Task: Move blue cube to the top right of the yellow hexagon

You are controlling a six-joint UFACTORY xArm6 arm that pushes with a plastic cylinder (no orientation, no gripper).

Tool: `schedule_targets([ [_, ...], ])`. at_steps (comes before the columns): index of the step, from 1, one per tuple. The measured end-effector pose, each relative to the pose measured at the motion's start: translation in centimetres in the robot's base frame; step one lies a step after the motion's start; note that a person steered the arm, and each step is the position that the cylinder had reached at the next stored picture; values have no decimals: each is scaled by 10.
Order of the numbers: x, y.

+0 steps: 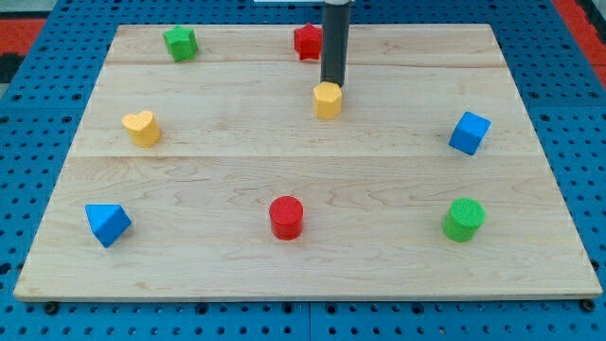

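The blue cube (470,133) sits at the view's right, about mid-height on the wooden board (303,275). The yellow hexagon (328,99) lies near the top centre. My tip (331,83) stands right behind the yellow hexagon, at its top edge, touching or almost touching it. The blue cube lies far to the right of my tip and a little lower.
A red block (307,42) sits just behind the rod at the top. A green block (180,43) is at the top left, a yellow heart (141,127) at the left, a blue triangular block (107,224) at the bottom left, a red cylinder (286,217) at the bottom centre, a green cylinder (464,219) at the bottom right.
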State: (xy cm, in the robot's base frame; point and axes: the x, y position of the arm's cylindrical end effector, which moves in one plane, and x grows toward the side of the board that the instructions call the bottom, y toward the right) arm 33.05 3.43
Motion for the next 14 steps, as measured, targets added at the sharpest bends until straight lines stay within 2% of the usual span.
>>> schedule_targets([
  [3,51,2],
  [5,15,135],
  [7,35,213],
  [9,93,203],
  [10,100,173],
  [11,80,170],
  [14,73,115],
])
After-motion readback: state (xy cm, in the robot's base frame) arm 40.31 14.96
